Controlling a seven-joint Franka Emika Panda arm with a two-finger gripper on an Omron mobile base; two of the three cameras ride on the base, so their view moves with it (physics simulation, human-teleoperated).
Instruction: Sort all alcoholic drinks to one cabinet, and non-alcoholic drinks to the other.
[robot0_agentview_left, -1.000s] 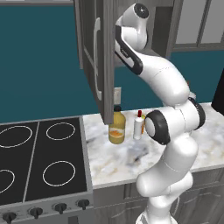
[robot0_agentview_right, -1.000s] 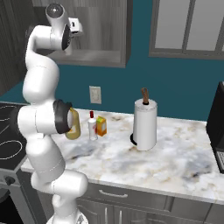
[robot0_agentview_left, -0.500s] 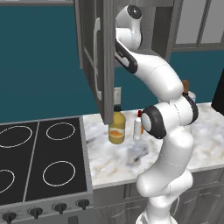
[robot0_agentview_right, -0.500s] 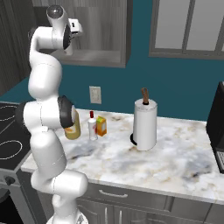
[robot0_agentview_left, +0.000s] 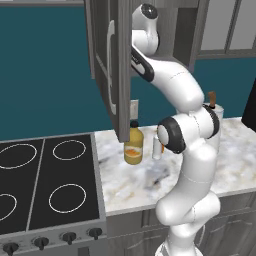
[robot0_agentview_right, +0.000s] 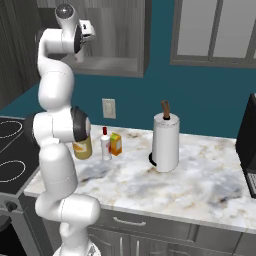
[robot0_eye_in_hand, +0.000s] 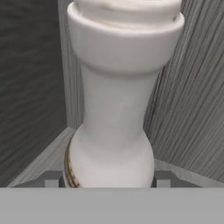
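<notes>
Marbled white surface (robot0_agentview_right: 165, 187) runs from the black cooktop (robot0_agentview_left: 45, 192) toward a dark appliance at the far end, backed by a teal wall, and most of its front half lies bare. Above the cooktop end hangs the open grey cabinet (robot0_agentview_right: 117, 65), its door (robot0_agentview_left: 112, 65) swung out over the near corner of the surface. The arm reaches up into that cabinet, the gripper (robot0_agentview_right: 86, 31) inside the opening, close to the left wall and above the shelf floor. From the hand camera a white bottle (robot0_eye_in_hand: 116, 105) stands upright between the finger tips (robot0_eye_in_hand: 51, 179), its long axis vertical, cap up, a wide collar above a narrow neck and a rounded body below with a brown-edged label at the lower left. It sits in the cabinet's back corner, grey wood-grain walls close on both sides, leaving little room around it. The jaws stand on either side of the bottle's body; whether they press it or stand just clear I cannot tell. Below the cabinet, out from the wall, an amber bottle (robot0_agentview_left: 133, 147), a small red-capped bottle (robot0_agentview_right: 105, 144) and an orange carton (robot0_agentview_right: 116, 144) stand upright in a tight group. Well apart from them, further from the cabinet, stands a paper towel roll (robot0_agentview_right: 165, 142) on its holder.
</notes>
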